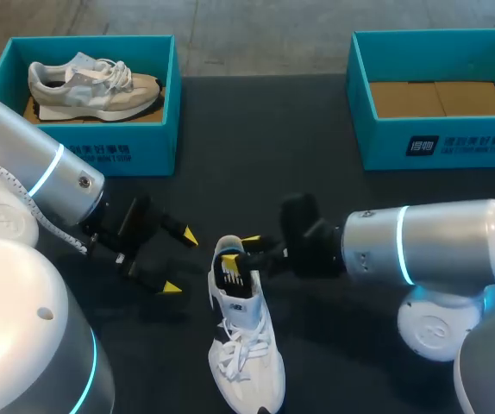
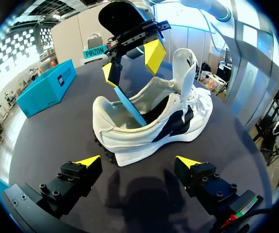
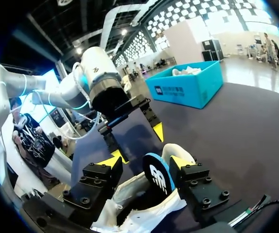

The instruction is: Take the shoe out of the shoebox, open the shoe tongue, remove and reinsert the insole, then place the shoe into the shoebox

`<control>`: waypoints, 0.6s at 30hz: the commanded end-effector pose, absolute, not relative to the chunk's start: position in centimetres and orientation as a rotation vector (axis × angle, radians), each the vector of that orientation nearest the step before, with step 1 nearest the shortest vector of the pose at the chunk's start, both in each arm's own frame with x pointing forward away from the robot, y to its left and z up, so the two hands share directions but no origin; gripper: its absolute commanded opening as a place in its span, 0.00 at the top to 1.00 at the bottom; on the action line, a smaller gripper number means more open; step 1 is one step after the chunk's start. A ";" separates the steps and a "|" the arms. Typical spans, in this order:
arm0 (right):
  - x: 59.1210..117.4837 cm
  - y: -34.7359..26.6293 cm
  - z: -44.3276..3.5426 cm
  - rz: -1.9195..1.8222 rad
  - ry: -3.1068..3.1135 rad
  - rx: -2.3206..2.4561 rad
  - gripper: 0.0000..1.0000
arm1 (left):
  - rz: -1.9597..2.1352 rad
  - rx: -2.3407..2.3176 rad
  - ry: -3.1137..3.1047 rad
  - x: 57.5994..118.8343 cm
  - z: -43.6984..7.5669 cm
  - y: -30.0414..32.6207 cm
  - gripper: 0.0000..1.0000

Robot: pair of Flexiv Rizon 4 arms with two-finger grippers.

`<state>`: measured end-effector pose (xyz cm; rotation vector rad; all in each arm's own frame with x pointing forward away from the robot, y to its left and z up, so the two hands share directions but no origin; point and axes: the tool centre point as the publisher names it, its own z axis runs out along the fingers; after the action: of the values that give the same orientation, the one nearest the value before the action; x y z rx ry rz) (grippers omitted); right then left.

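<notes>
Black table [image 1: 334, 172], head view. Lower centre: white shoe [image 1: 246, 345] out on the surface, toe toward the bottom edge, tongue [image 2: 185, 68] raised. Right gripper [image 1: 241, 248] is part open, one finger against the blue insole [image 2: 130, 107], which slants half out of the heel opening; removal or reinsertion, cannot tell. Left gripper [image 1: 178, 260] is spread wide, holding nothing, just left of the heel. Upper-left shoebox [image 1: 92, 147] holds a beige shoe [image 1: 92, 82]; upper-right shoebox [image 1: 437, 142] shows its cardboard floor. Judged remaining: seat insole, box the shoe.
</notes>
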<state>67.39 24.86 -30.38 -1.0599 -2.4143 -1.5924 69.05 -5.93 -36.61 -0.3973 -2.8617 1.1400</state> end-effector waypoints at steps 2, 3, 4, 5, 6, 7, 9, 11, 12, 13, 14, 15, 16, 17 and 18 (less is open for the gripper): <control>66.8 24.0 -30.0 -1.568 -2.463 -1.176 0.44 | 1.136 -0.397 -2.865 68.9 -36.6 -6.0 0.00; 66.8 23.9 -29.9 -1.560 -2.461 -1.184 0.45 | 1.136 -0.397 -2.865 68.9 -36.6 -6.0 0.00; 66.8 23.8 -29.9 -1.551 -2.457 -1.192 0.45 | 1.136 -0.397 -2.865 68.9 -36.6 -6.0 0.00; 66.8 23.7 -29.8 -1.540 -2.456 -1.196 0.45 | 1.136 -0.397 -2.865 68.9 -36.6 -6.0 0.00; 66.8 23.6 -29.8 -1.529 -2.456 -1.197 0.45 | 1.136 -0.397 -2.865 68.9 -36.6 -6.0 0.00; 66.8 23.5 -29.7 -1.511 -2.451 -1.204 0.44 | 1.136 -0.397 -2.865 68.9 -36.6 -6.0 0.00; 66.8 23.4 -29.7 -1.492 -2.446 -1.211 0.44 | 1.136 -0.397 -2.865 68.9 -36.6 -6.0 0.00; 66.7 23.3 -29.7 -1.471 -2.442 -1.217 0.51 | 1.136 -0.397 -2.865 68.9 -36.6 -6.0 0.00; 66.7 23.3 -29.7 -1.468 -2.443 -1.217 0.51 | 1.136 -0.397 -2.865 68.9 -36.6 -6.0 0.00; 66.6 23.4 -29.7 -1.459 -2.444 -1.215 0.52 | 1.136 -0.397 -2.865 68.9 -36.6 -6.0 0.00; 66.6 23.4 -29.8 -1.453 -2.444 -1.217 0.56 | 1.136 -0.397 -2.865 68.9 -36.6 -6.0 0.00; 66.7 23.4 -29.9 -1.449 -2.441 -1.216 0.64 | 1.136 -0.397 -2.865 68.9 -36.6 -6.0 0.00; 66.7 23.4 -30.0 -1.443 -2.439 -1.217 0.69 | 1.136 -0.397 -2.865 68.9 -36.6 -6.0 0.00; 66.7 23.5 -30.0 -1.440 -2.438 -1.218 0.71 | 1.139 -0.400 -2.865 69.1 -36.3 -5.9 0.00; 66.7 23.5 -30.0 -1.438 -2.437 -1.219 0.85 | 1.138 -0.413 -2.871 69.3 -36.1 -5.8 0.00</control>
<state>66.97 23.23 -30.19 -1.1787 -2.4143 -1.4471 69.21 -5.93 -36.53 -0.4039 -2.8664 1.1420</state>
